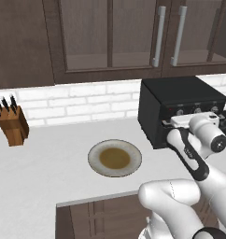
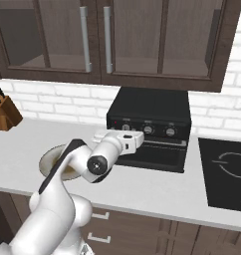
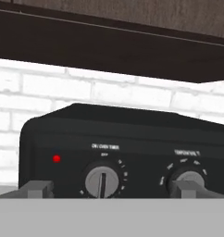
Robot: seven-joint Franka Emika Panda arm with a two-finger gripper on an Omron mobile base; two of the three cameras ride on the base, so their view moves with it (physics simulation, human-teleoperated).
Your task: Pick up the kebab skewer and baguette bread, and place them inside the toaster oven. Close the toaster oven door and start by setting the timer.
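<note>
Nearest the base, the white arm bends up over the counter edge and reaches toward the toaster oven [image 2: 149, 128], a black box standing on the pale counter [image 1: 45, 158] against the white brick wall [image 1: 73, 103].

The gripper [image 3: 111, 189] sits right in front of the oven's control panel. In the hand view its two grey fingertips [image 3: 36, 189] stand wide apart with nothing between them, one to each side of the left knob [image 3: 102, 180]; the jaws are open and not gripping. That knob's pointer stands roughly upright, a small red light [image 3: 56, 159] glows to its left, and a second knob [image 3: 190, 178] lies partly behind the right fingertip (the small print above each knob is too blurred to read).

In the right base view the oven shows three silver knobs in a row along the top of its front. Below them the toaster oven door [image 2: 155, 152] looks closed, though the arm hides its left part.

Left of the oven on the counter lies a round plate [image 1: 115, 158] with a brownish centre; no food shows on it. Neither the skewer nor the baguette can be made out through the dark door.

Right of the oven, a black cooktop [image 2: 226, 173] is set in the counter. Far left by the wall stands a wooden knife block [image 1: 12, 122] with dark handles. Above hang dark wood cabinets [image 1: 110, 35] with long metal handles.
</note>
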